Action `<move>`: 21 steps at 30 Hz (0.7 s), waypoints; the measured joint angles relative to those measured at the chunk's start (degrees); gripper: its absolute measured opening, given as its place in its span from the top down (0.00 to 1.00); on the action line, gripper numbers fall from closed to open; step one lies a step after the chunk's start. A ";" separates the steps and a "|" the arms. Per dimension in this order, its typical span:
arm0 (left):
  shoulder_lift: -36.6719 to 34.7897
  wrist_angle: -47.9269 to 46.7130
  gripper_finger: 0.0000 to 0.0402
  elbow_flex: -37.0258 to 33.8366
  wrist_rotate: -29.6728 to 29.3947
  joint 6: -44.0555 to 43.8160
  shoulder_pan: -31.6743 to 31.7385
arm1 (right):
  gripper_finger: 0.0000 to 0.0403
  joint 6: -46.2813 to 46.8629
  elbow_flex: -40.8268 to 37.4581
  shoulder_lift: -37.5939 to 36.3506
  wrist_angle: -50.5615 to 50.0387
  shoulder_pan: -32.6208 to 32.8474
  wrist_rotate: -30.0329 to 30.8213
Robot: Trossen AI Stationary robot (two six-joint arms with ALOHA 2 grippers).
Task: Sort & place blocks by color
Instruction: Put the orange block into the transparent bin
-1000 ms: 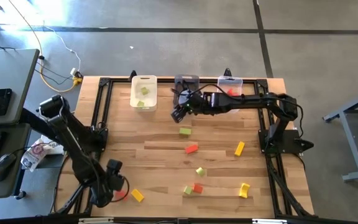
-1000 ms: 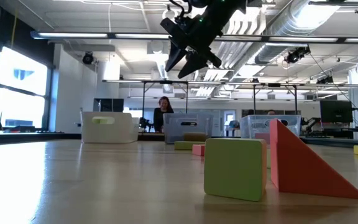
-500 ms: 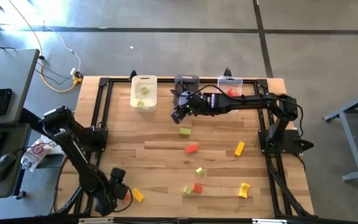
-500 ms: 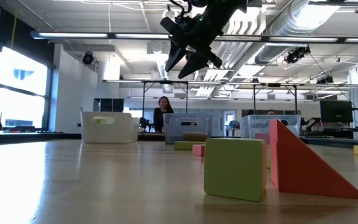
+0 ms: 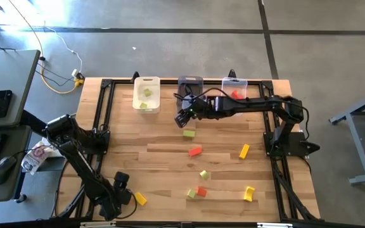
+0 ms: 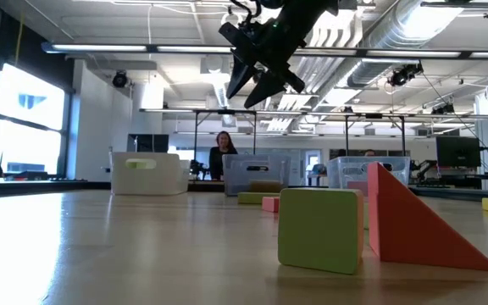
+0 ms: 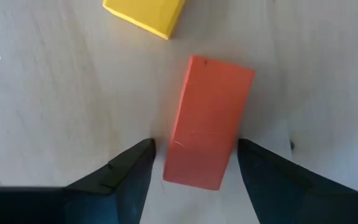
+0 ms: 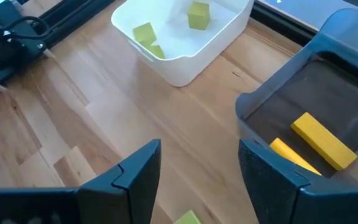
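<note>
High view: the left gripper [image 5: 120,196] sits low at the table's [image 5: 151,142] near-left corner, hiding the red block it works on, with a yellow block [image 5: 140,199] just beside it; other blocks lie scattered over the near half. There is little room toward the near edge, so a nudged block could slide off.

Low view: the right gripper [image 6: 252,85] hangs high with open room beneath it.

Left wrist view: the jaws stand apart, straddling the red block [image 7: 207,121], which lies slightly skewed; closing could twist it or bump the yellow block.

Right wrist view: its fingers are apart and empty, near the white bin [image 8: 185,37] and dark grey bin [image 8: 328,118] along the far edge
</note>
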 joint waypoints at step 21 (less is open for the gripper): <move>-2.33 -1.62 0.77 -0.52 -1.27 4.52 0.93 | 0.50 -6.24 0.00 0.00 -0.44 11.14 -6.86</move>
